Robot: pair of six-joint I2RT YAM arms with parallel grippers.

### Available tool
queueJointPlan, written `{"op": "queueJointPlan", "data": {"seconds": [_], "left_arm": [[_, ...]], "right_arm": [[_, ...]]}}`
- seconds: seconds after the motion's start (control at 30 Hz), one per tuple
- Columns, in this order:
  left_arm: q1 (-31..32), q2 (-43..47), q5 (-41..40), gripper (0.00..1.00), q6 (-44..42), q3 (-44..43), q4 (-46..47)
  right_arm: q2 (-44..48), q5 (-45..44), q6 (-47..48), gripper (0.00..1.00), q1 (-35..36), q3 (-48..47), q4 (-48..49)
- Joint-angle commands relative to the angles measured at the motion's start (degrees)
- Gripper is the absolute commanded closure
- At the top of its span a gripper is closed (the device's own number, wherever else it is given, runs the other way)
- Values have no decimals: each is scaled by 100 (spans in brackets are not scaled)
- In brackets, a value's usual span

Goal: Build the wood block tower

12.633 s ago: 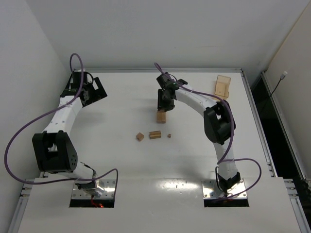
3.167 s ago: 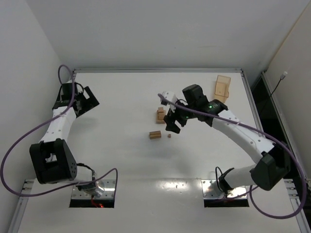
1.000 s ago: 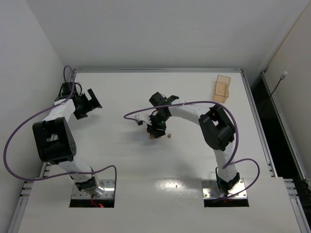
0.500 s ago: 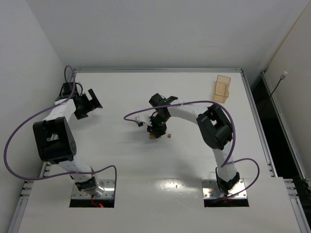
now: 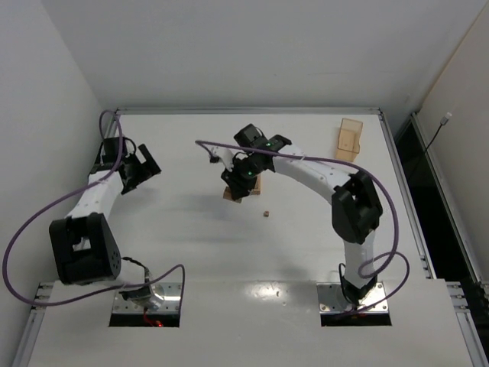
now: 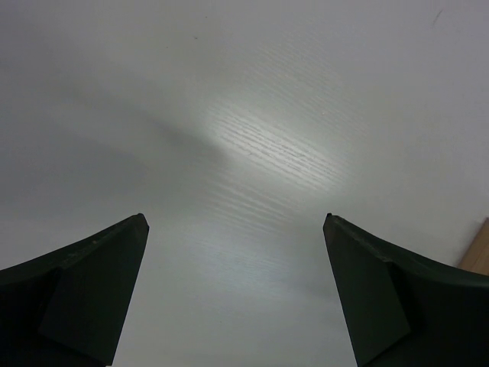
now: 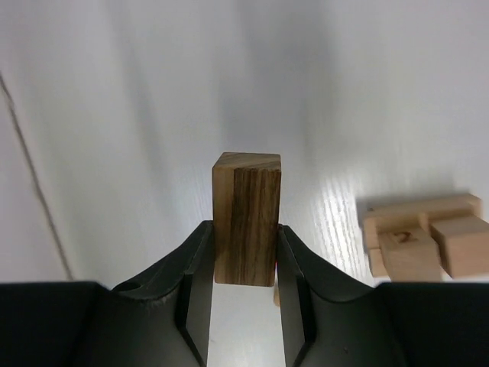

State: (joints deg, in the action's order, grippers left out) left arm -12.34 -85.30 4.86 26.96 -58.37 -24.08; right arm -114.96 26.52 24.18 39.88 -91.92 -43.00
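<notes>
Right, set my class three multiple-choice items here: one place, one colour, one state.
1. Where is the amber box? A far right of the table; B between the arm bases; C beside the left arm.
2. What colour are the cables? A green; B purple; C orange.
3. The right gripper is: A wide open; B shut on a wood block; C shut on the box.
Answers: A, it lies near the far right corner; B, purple loops trail both arms; B, fingers press the block's sides.

stack (image 7: 412,245) clipped at edge, tiny bit (image 5: 266,213) indistinct
</notes>
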Motion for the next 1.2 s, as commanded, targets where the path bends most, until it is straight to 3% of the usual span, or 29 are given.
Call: {"op": "queueJointPlan", "data": {"seconds": [0.0,0.07,0.23,0.33,0.4,0.57,0.87,1.17], "left_arm": [[91,812,-932,1,555,326,281],[91,892,-935,1,556,378,281],[91,962,-944,1,503,125,-8],[-162,893,-174,1,345,-60,-141],[-269,814,441,1,57,-61,-141],[-269,813,217,1,2,-8,-80],[-269,646,217,1,2,-8,-27],[-269,471,322,1,2,-122,26]], "right_arm": [[702,-366,-2310,100,-24,-581,241],[868,-1161,-3326,100,-24,-451,240],[1282,-2682,-4491,100,-129,77,293],[1335,-3336,-4975,100,-260,139,170],[1169,-3338,-5290,100,-436,25,90],[932,-3706,-5907,100,-569,-326,-93],[527,-3426,-7014,100,-596,-634,-138],[97,-3848,-6893,100,-411,-924,-24]]}}
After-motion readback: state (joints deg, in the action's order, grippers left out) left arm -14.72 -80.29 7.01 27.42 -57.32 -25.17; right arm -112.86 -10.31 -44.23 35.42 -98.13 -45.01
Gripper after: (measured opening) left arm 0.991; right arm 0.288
